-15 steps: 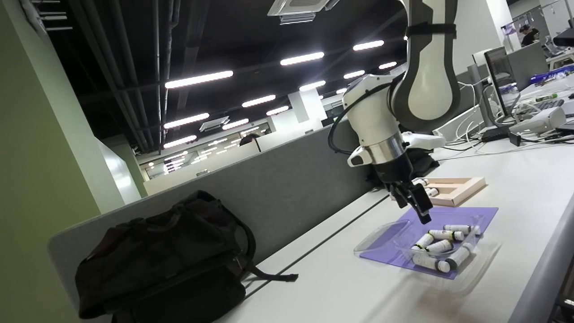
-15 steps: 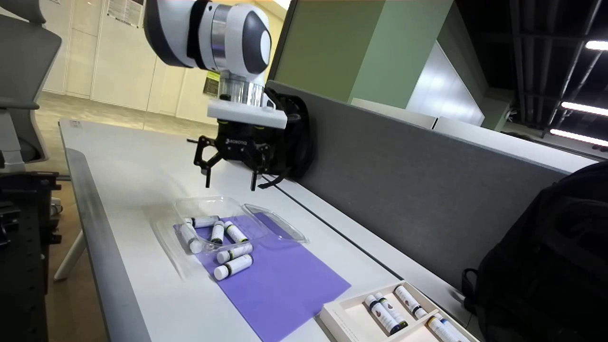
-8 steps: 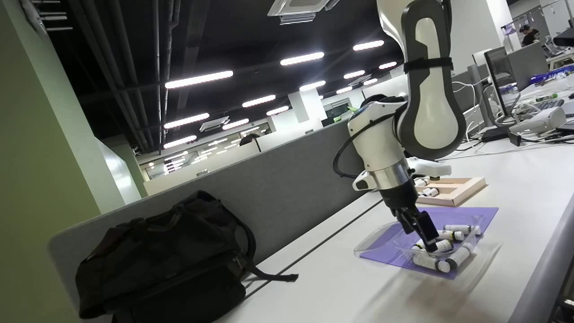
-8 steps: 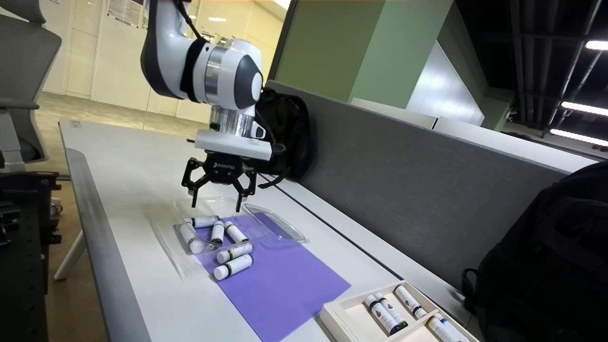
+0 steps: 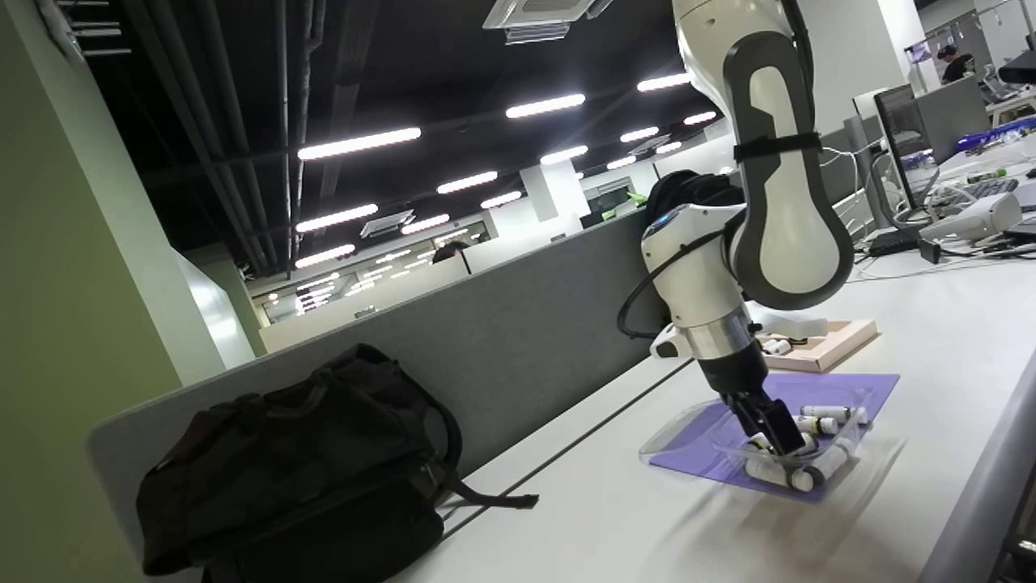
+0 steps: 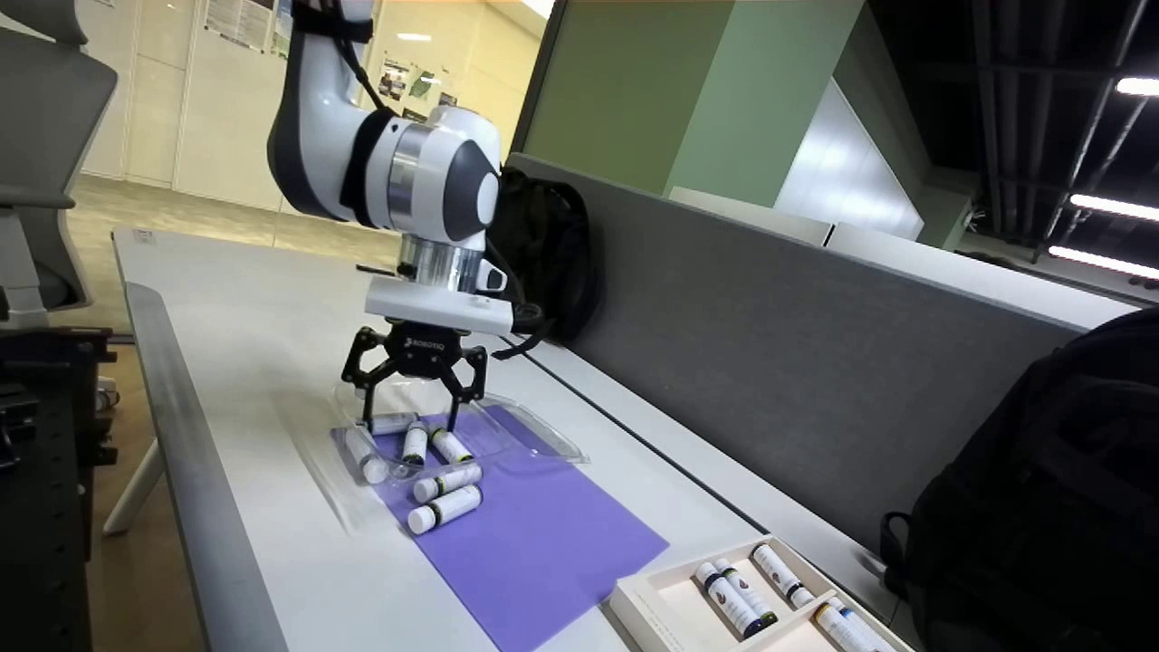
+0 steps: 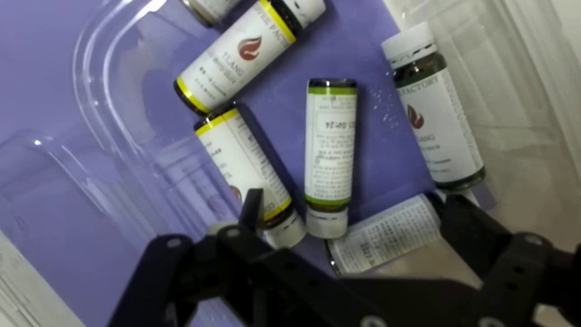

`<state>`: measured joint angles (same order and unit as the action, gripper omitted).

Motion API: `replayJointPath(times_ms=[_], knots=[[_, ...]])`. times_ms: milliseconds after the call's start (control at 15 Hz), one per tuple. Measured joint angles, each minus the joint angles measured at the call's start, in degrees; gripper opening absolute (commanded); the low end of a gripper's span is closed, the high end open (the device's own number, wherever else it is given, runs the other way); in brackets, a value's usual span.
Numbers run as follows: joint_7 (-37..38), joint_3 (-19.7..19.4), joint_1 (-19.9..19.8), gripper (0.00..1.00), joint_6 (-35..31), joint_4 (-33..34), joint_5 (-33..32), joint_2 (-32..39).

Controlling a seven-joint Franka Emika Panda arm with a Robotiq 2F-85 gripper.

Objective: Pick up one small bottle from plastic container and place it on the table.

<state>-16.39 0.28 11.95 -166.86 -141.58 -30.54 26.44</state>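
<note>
tool (image 6: pixel 409 426) spread over container (image 7: pixel 93 77) | middle bottle (image 7: pixel 330 145): yellow-banded bottle (image 7: pixel 247 165) close, gap opposite | table edge (image 6: pixel 186 426) well apart

Surface (image 6: pixel 226 308) was long, white, smooth; dark seam (image 5: pixel 600 428) ran lengthwise near grey partition (image 5: pixel 518 356). Purple mat (image 6: pixel 561 552) lay flat on it. Clear plastic container (image 7: pixel 517 91) straddled mat edge, part over purple, part over bare white. Pale divided box (image 6: pixel 650 616) sat just beside mat. Black backpack (image 5: pixel 299 478) rested by partition, strap (image 5: pixel 506 500) laid across seam onto surface. Well beyond box, monitor (image 5: pixel 903 146) stood on same white, keyboard (image 5: pixel 991 189) near it.
</note>
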Motion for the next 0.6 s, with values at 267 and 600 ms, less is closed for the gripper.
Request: replayJointPath(times_ms=[267, 600], knots=[[0.76, -1.04, 0.26, 0.67, -0.35, -0.06, 0.21, 0.72], [0.87, -1.92, 0.26, 0.29, -0.96, -0.07, 0.48, 1.84]])
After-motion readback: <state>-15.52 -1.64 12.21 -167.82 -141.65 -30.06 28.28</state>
